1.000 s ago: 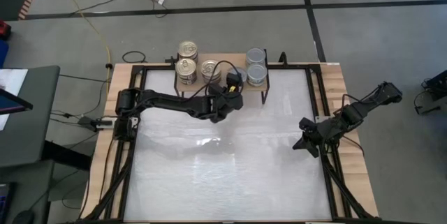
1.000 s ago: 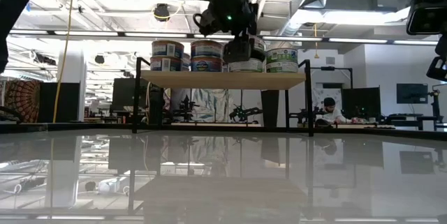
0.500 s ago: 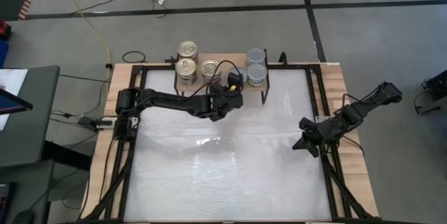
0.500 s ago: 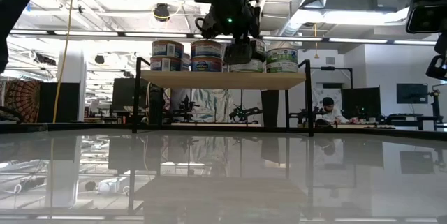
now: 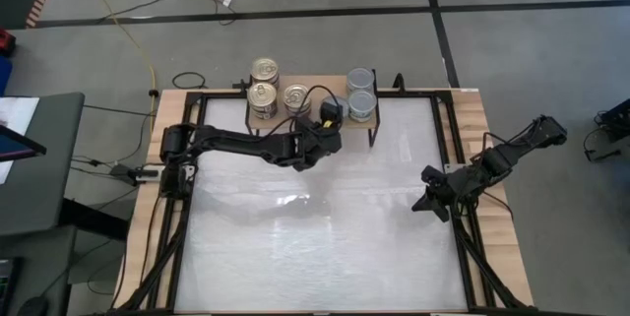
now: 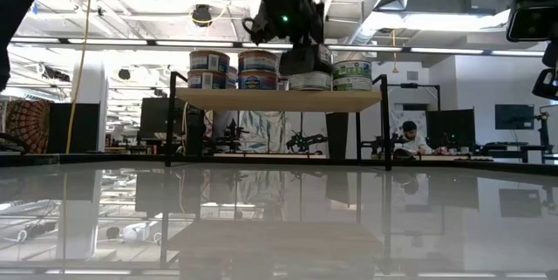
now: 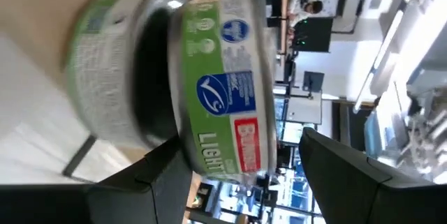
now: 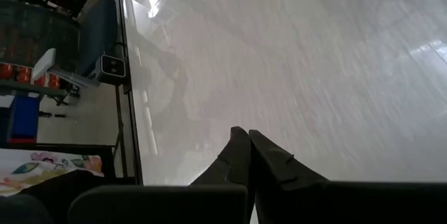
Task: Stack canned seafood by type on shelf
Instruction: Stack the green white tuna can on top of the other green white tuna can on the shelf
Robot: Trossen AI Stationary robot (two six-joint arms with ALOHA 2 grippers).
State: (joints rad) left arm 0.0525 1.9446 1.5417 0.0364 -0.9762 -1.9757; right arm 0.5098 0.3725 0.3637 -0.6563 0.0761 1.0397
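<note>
1. The left tool (image 6: 304, 57) has its two fingers part open around a green-labelled can (image 7: 223, 84), on top of another can on the shelf (image 6: 279, 99), between the gold-lidded cans (image 5: 264, 88) and the silver-lidded pair (image 5: 361, 94).
2. The can's axis is upright, its lid facing up; it rests stacked on the can beneath it.
3. The right tool (image 5: 429, 201), pressed together, waits over the counter (image 5: 315, 247), well apart.

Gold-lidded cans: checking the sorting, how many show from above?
3 gold-lidded cans: two at the shelf's left end, one behind the other, and a third just right of the nearer one. Each may top a stack hiding more.
</note>
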